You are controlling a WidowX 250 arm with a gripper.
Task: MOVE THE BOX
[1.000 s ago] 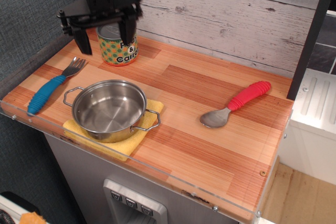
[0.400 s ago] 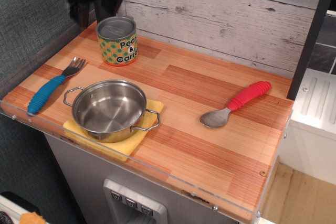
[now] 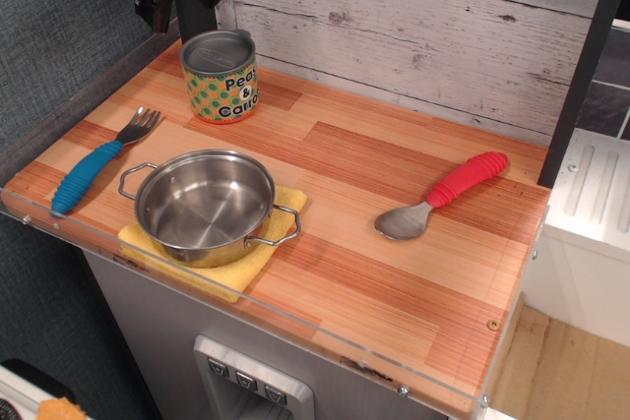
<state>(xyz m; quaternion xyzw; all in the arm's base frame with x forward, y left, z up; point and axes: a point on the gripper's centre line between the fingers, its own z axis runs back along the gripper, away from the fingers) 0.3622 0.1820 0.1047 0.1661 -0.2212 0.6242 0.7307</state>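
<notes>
The box is a short tin can (image 3: 220,77) with a grey metal top and a pale yellow-green label with green and orange dots. It stands upright at the back left corner of the wooden counter (image 3: 374,174). My black gripper (image 3: 180,9) hangs above and just behind the can, near the wall, partly cut off by the top edge of the view. Its fingers point down, stand apart and hold nothing. It does not touch the can.
A steel pot (image 3: 205,206) with two handles sits on a yellow cloth (image 3: 231,272) at the front left. A blue-handled fork (image 3: 98,162) lies at the left edge. A red-handled spoon (image 3: 443,196) lies at the right. A plank wall (image 3: 413,17) runs behind.
The gripper has drawn back from the can towards the upper left. The can stays in place on the counter.
</notes>
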